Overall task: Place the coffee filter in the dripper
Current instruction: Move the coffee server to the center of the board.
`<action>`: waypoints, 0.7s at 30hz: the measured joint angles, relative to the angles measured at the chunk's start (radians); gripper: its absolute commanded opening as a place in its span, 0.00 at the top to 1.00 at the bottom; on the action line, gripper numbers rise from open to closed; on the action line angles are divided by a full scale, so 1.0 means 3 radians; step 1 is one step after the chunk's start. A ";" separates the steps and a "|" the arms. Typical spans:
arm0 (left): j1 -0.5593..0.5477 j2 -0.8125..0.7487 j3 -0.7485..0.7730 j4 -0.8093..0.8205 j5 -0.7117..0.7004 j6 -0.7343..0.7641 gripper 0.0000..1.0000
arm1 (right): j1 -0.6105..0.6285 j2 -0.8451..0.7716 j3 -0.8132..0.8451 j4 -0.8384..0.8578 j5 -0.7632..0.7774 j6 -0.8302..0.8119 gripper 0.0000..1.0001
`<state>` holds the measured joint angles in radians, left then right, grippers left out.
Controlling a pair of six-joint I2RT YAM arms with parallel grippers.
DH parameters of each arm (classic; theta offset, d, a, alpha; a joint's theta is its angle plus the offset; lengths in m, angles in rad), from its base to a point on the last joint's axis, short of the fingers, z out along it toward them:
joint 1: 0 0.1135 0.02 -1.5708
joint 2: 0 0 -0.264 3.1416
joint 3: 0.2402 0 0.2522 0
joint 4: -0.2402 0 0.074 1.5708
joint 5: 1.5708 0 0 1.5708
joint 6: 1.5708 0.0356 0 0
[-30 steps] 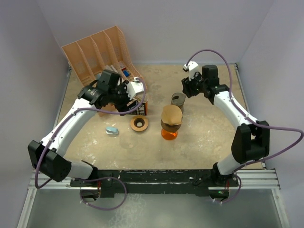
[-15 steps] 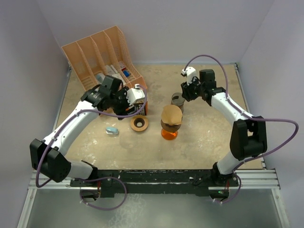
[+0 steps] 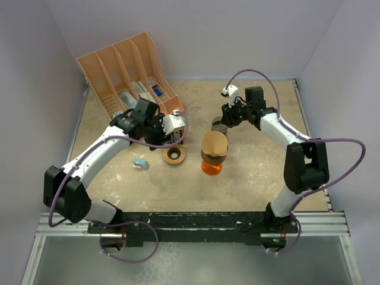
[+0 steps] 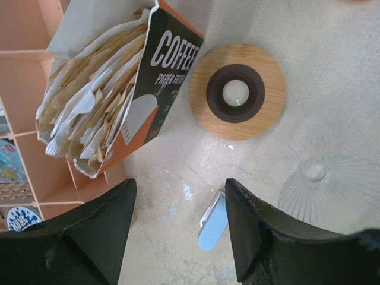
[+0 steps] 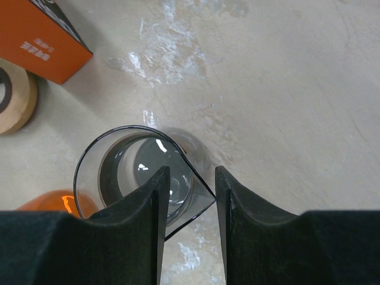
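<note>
**A:** What colour are the arms?

**B:** The left arm and the right arm are built alike, with smooth white rounded links and chunky black joint blocks between them.

**A:** Any cables?

**B:** A thin purple cable arcs loosely off each arm. Both arms are mounted on a black base bar.

**A:** And at the ends?

**B:** The left wrist has a white housing, and the right wrist has a small white module. Up close, the left fingers are matte black, broad and rounded at the tips. The right fingers are black too, with straight inner edges and squarer tops.
</note>
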<state>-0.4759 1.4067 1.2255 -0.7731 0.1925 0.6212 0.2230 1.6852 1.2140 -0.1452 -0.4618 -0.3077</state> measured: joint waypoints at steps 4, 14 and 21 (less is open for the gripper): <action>-0.0197 0.0099 -0.0074 0.0117 -0.0158 0.0003 0.42 | 0.0041 0.0066 0.0062 0.0000 -0.0140 -0.0039 0.60; -0.0512 0.0511 -0.0084 0.0284 -0.0206 0.0095 0.42 | 0.0060 0.0029 0.0169 -0.0103 -0.0262 -0.0123 0.49; -0.0493 0.0777 -0.0084 0.0352 -0.0098 0.0272 0.43 | -0.0019 -0.0375 0.0108 -0.0107 -0.0177 -0.0107 0.45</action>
<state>-0.6239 1.6398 1.2003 -0.6674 0.1631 0.7029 0.2173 1.5726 1.2465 -0.1772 -0.5148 -0.3397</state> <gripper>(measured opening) 0.572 0.536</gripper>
